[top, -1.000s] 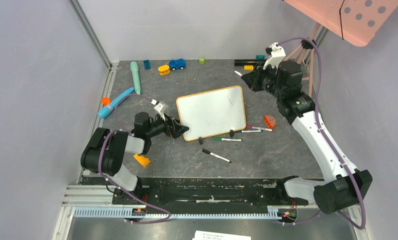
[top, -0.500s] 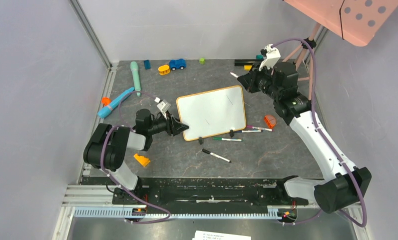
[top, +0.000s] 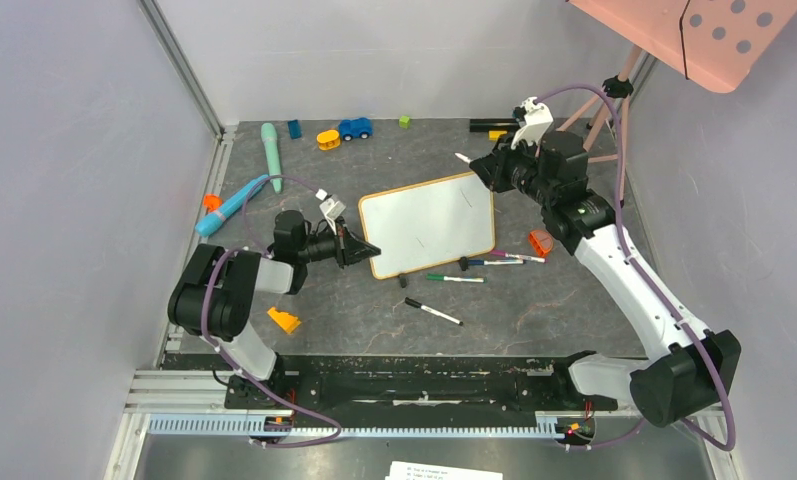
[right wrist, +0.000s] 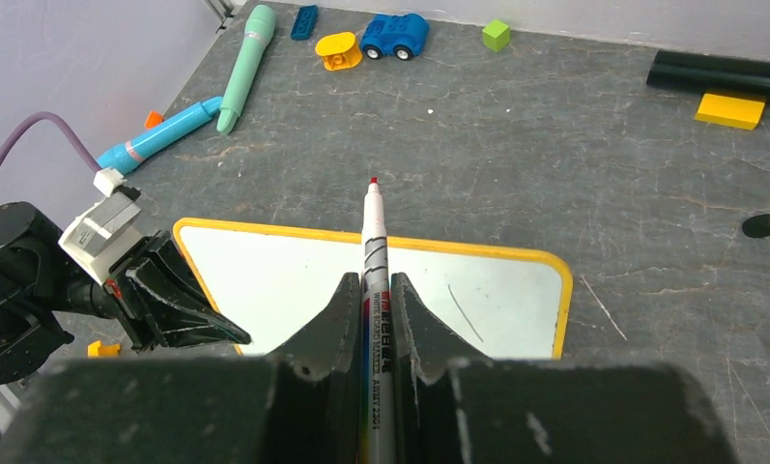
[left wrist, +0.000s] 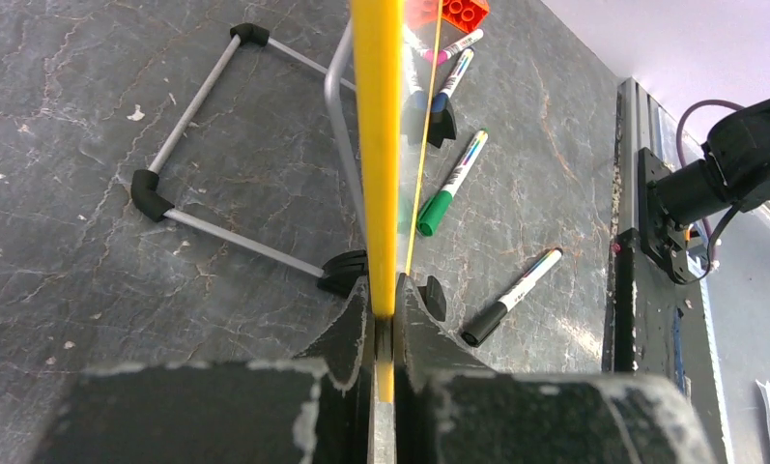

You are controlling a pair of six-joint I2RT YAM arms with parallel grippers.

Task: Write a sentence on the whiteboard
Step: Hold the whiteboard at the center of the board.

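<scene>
The left jaws are closed tight on the lower-left edge of the small white whiteboard with a thin light frame (top: 429, 222). It stands propped mid-counter (top: 534, 320) with no words on it. The right jaws are clamped on the red-tipped whiteboard marker (right wrist: 374, 253), tip above the far rim. I would brace the board firmly, lower the tip onto the blank face, and press lightly.

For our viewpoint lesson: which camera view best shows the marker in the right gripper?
Right wrist view: the marker, clamped in the right gripper, sits central, red tip bare. Top view shows it tiny; left wrist misses it.
</scene>
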